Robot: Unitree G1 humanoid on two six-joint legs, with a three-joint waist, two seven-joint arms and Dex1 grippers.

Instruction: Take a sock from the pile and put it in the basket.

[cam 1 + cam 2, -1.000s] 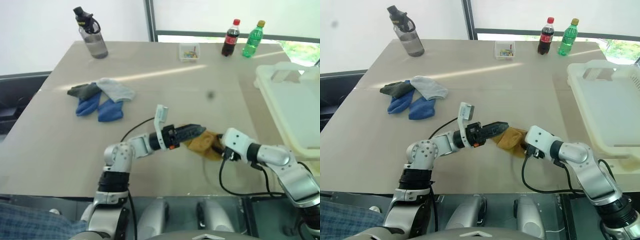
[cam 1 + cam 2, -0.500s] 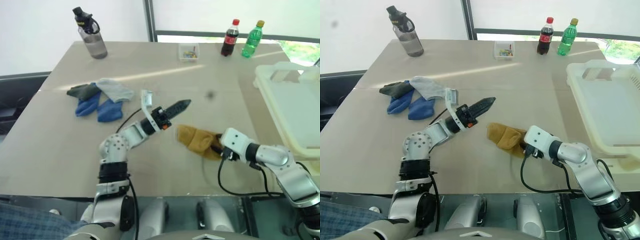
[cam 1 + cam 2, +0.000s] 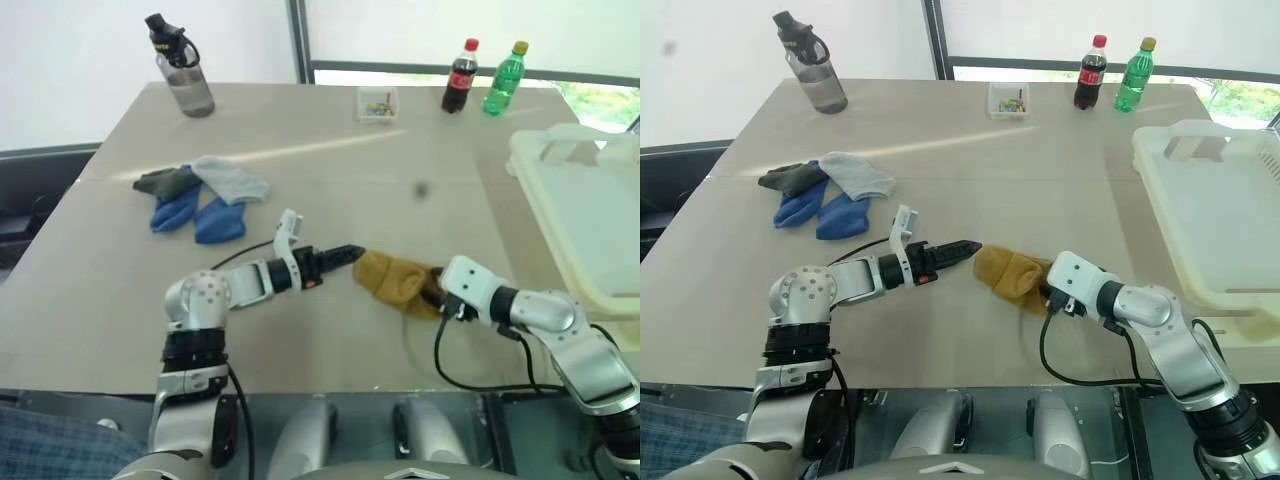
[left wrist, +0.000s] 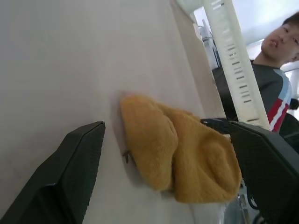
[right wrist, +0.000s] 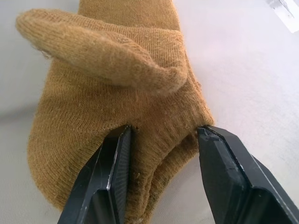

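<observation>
sock (image 3: 398, 281) of mustard-yellow knit is seen lying on the near part of the table (image 3: 330, 170), between the two grippers. the right gripper (image 5: 161, 140) is closed on the cuff end of it, one black finger pressed on each side of the bunched knit, and is found in the same place as a second ago. the left gripper (image 4: 163, 154) is spread wide, with its fingers to either side of the sock's toe end and apart from the fabric; nothing is held in it. a second ago its tip was laid over the sock, half a second ago it was raised above the table and pointed away, and now it is lowered again and drawn back toward the robot's left, so that its tip is just beside the toe end. the sock, half hidden a second ago, is now shown bunched and folded, its cuff end still partly hidden by the right gripper.

farther back on the left, the pile (image 3: 203, 195) of blue, light grey and dark socks is unchanged. the basket (image 3: 578, 205) is set at the right edge of the table, well apart from the sock. at the far edge a grey water bottle (image 3: 183, 70), a small clear box (image 3: 379, 104), a cola bottle (image 3: 459, 78) and a green bottle (image 3: 505, 80) are left as before.

in the left wrist view a person (image 4: 275, 70) is seen beyond the basket.
</observation>
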